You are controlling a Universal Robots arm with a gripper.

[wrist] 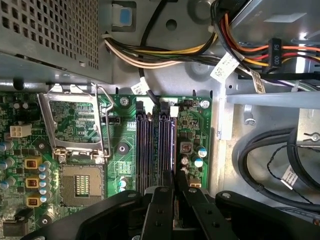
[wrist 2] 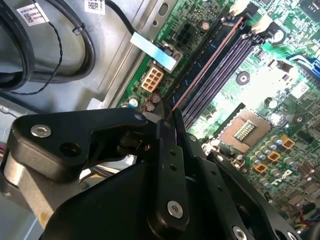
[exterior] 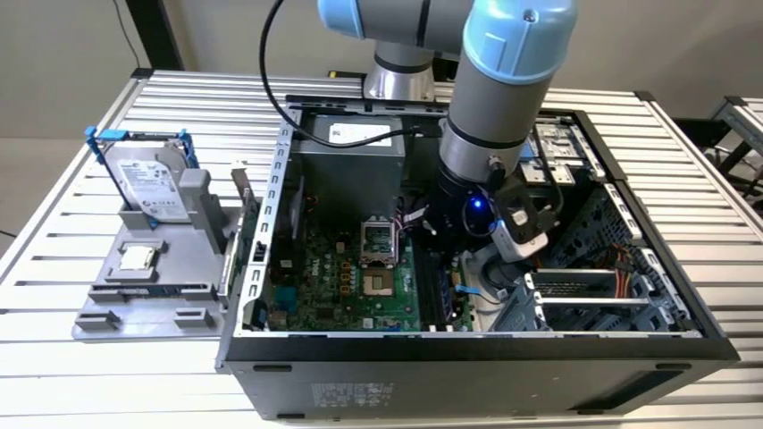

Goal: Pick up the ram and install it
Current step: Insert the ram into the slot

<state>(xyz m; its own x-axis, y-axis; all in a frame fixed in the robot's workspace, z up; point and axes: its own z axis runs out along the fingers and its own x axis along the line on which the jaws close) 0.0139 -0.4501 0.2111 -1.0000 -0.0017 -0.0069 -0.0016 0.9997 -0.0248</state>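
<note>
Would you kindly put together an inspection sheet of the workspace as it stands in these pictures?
Surface: slatted metal table carrying an open computer case.
Job's things: the ram stands on edge along the memory slots of the motherboard.
Clutter: hard drive and processor chip on a gray fixture beside the case.
Grippers: gripper inside the case, closed on the ram.
Cables: coloured wire bundle and black cables near the board, away from the slots.
Surroundings: a second table at the exterior view's right.
</note>
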